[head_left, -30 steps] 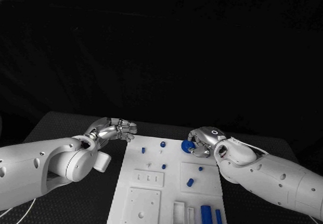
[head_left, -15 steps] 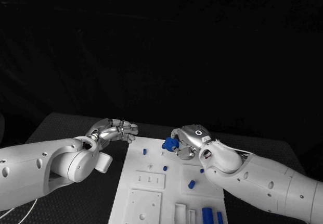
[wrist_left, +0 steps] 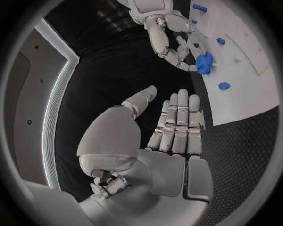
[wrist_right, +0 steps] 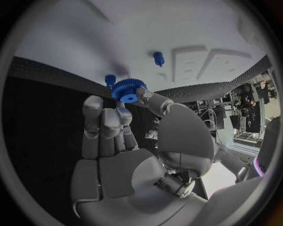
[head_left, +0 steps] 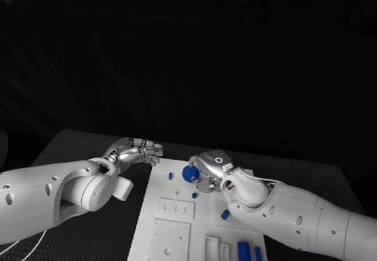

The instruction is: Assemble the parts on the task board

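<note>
- Centre of the head view, slightly below the middle: the task board [head_left: 168, 251], a white plate running toward the bottom edge, with recessed sockets in its lower left part.
- Right hand [head_left: 210, 169]: we list it as pinching a blue gear [head_left: 190, 174] between thumb and fingertips, held over the board's upper end. We judge the toothed wheel is carried this way so its bore stays free to drop onto a post.
- Right wrist view: the blue gear [wrist_right: 129, 90] sits at the fingertips, above the board surface, with a small blue peg [wrist_right: 158, 58] standing on the board beyond it.
- Left hand [head_left: 137, 151]: at the board's upper left corner, holding nothing; the left wrist view shows its fingers [wrist_left: 178, 123] straight and side by side. We take it to be parked clear of the work.
- Blue bars [head_left: 247, 256]: two lying side by side at the board's lower right, not yet placed.
- Small blue studs [head_left: 225, 214]: scattered on the board's middle, apart from the gear.
- Next step, in our judgement: lowering the gear onto its seat.
</note>
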